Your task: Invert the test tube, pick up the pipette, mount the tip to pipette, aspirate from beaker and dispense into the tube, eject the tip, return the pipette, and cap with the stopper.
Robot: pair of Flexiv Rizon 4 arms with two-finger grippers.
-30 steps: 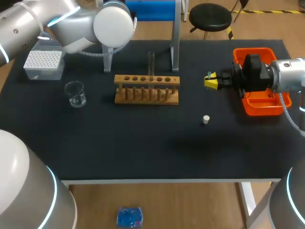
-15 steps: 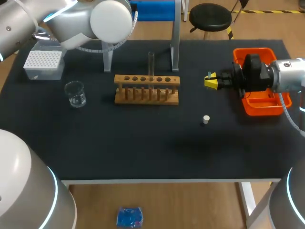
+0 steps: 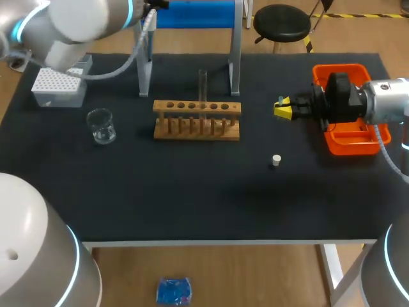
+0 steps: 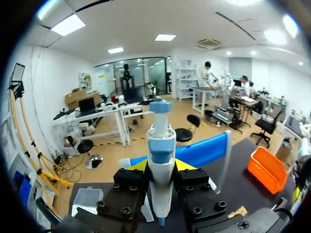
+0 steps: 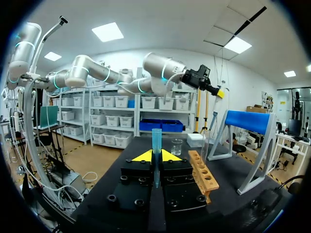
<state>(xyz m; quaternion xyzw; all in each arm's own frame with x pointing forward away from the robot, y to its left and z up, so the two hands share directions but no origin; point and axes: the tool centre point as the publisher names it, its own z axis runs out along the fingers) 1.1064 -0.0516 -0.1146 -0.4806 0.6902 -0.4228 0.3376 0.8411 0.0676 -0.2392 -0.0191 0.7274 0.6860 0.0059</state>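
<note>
left gripper [image 4: 160,167] clamped pipette [image 4: 160,145] above far edge of counter [image 3: 192,204]; right gripper [image 3: 283,109] held blue tip [image 5: 156,138] beside orange tray [image 3: 339,69], right edge, well apart from rack [image 3: 197,120]

pipette [image 4: 160,141]: held upright in left gripper [image 4: 161,167] | test tube [image 3: 202,86]: stood upright in rack [image 3: 197,119], table centre-rear | beaker [image 3: 101,125]: set near left edge | stopper [image 3: 276,160]: laid right of centre

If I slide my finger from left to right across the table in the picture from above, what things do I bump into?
Tip box → beaker → wooden rack → stopper → orange tray.
</note>
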